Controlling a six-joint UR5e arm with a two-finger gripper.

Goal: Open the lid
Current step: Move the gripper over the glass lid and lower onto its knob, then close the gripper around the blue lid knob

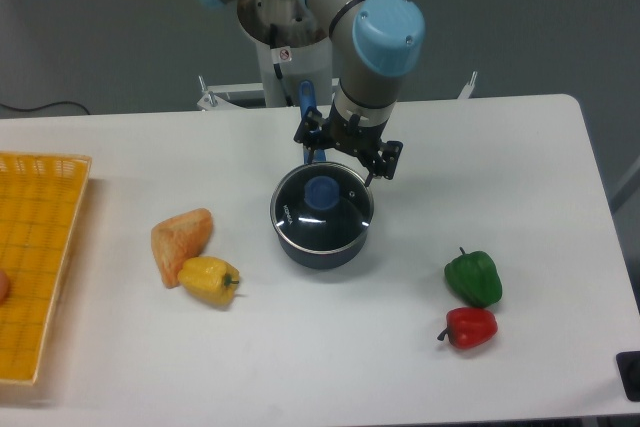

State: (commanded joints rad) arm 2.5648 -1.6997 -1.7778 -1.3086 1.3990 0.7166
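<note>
The lid [322,205], a round glass disc with a thin metal rim and a blue centre knob [321,193], lies flat on the dark blue saucepan [320,244] in the middle of the table. The pan's blue handle [306,99] points away toward the robot base. My gripper [347,154] points down and hangs just above and behind the far rim of the lid, a little up and right of the knob. Its jaws look spread apart and hold nothing.
A piece of bread [181,240] and a yellow pepper [208,280] lie left of the pan. A green pepper [473,278] and a red pepper [468,327] lie at the front right. A yellow basket [40,247] stands at the left edge.
</note>
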